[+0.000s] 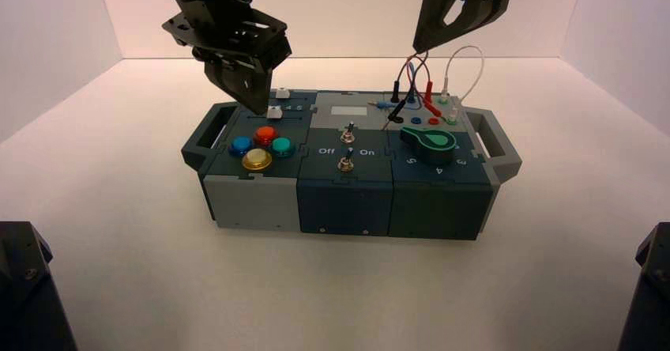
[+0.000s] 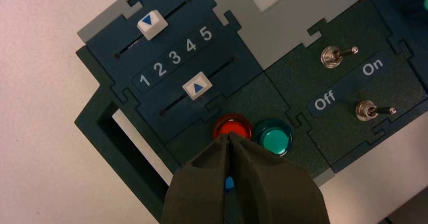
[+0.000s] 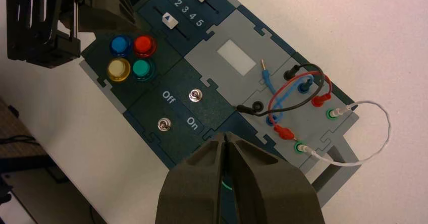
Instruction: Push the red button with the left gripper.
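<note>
From above, I am seeing the left hand (image 1: 249, 98) hanging over the back left of the box (image 1: 348, 193), above the sliders, with the red button (image 1: 265, 135) lying just in front of and below its tip. The button is sitting at the back of a cluster of four, with blue (image 1: 241, 145), yellow (image 1: 257, 160) and teal (image 1: 282, 146) close round it. The right hand (image 1: 430, 39) is waiting high over the wires, much farther off, so the left is the nearer.

Through the left wrist, I am looking down clenched fingers (image 2: 222, 158), tips together, pointing at the near edge of the red button (image 2: 232, 127); the teal one (image 2: 273, 137) is crowding right beside it. I judge I am needing to go down and a little forward.

Through the right wrist, the right hand (image 3: 225, 139) is also clenched. The red button (image 3: 144, 45) is showing clear, with the left hand (image 3: 108, 7) beside the cluster. The counter (image 3: 378, 32) around the box is looking bare and pale.
</note>
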You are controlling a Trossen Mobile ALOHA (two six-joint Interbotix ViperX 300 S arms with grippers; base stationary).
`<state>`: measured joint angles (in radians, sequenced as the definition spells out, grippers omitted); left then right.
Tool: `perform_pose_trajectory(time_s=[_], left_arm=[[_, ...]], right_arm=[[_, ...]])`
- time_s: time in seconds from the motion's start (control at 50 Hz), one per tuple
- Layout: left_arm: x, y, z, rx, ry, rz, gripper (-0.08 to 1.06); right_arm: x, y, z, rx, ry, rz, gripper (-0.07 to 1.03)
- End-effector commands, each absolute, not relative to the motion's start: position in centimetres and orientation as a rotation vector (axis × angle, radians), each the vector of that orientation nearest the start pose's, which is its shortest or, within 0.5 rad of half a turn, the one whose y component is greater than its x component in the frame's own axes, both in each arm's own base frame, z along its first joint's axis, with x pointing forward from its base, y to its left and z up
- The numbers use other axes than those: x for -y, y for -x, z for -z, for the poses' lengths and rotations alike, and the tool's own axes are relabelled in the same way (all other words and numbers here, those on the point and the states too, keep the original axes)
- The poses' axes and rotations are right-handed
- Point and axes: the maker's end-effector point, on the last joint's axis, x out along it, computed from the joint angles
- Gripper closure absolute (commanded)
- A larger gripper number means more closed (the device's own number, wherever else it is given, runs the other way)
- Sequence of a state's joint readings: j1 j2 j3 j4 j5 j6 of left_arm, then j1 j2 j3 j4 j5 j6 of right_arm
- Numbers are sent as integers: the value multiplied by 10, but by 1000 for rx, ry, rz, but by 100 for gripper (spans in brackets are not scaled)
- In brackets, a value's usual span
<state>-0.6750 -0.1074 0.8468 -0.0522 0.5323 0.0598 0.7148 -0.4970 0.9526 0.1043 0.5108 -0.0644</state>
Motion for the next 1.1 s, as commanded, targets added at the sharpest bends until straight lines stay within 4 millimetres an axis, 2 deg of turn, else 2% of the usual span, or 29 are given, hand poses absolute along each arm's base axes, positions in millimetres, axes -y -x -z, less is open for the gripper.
perform_pose_trajectory(time_s=[0.02,0.36,0.52,0.64,0.72,1.02,1.1], left_arm=[[200,-241,-70,-1186,-415,620,100],[199,-237,-47,-1253,-433,613,101],[198,-233,-23,-1310,-452,605,101],[198,-228,-14,-1332,-470,609,101],[200,-231,-20,-1319,-451,603,101],[210,-245,-84,-1149,-385,621,101],[209,-243,-93,-1149,-380,619,101]], right_arm=[[-197,-210,-155,-901,282,-702,98],[-197,-209,-157,-897,279,-703,98],[-196,-209,-159,-889,273,-703,98],[-196,-208,-159,-890,272,-705,98],[-195,-207,-159,-890,270,-703,98],[-195,-205,-165,-872,248,-707,98],[-195,-205,-166,-874,242,-707,98]])
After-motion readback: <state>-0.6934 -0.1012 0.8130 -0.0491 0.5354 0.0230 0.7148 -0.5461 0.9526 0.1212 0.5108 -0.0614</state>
